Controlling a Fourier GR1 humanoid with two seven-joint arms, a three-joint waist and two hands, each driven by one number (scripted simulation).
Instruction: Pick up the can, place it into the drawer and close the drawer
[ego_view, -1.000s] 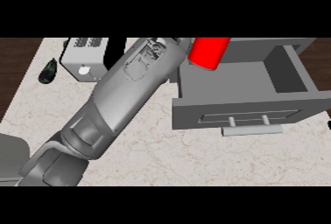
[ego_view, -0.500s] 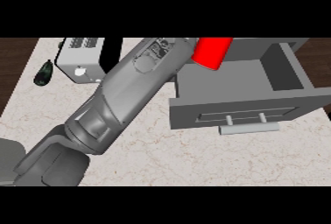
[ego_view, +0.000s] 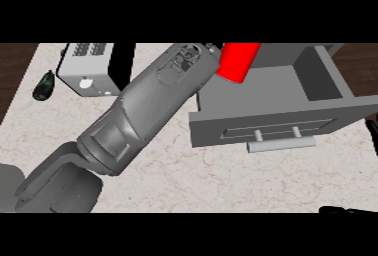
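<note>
Counter (ego_view: 221, 185): pale stone-patterned top with faint reddish veining, filling most of the view. A strip of dark wood flooring (ego_view: 15, 65) shows along its left side.

Left forearm (ego_view: 140, 115): grey, lying diagonally from the lower left to the upper middle, its wrist end just beside the can.

Drawer (ego_view: 280, 127): grey and pulled open at the right of the counter, interior exposed, front panel facing the lower edge with a pale bar handle (ego_view: 280, 145).

Appliance (ego_view: 87, 67): a grey box with slots in its top, at the upper left, partly covered by the forearm.

Can (ego_view: 238, 62): red, at the upper middle, over the rear left corner of the open drawer. Its long axis runs nearly up and down the view, tilted slightly, so the rounded near end points down and to the left. The far end is cut by the view's top.

Dark green object (ego_view: 46, 86): small and elongated, lying on the counter left of the appliance.

Left hand (ego_view: 214, 49): only a dark sliver shows past the wrist, against the can. It grips the can.

Right hand (ego_view: 343, 210): a small black part at the lower right edge. State cannot be told.
</note>
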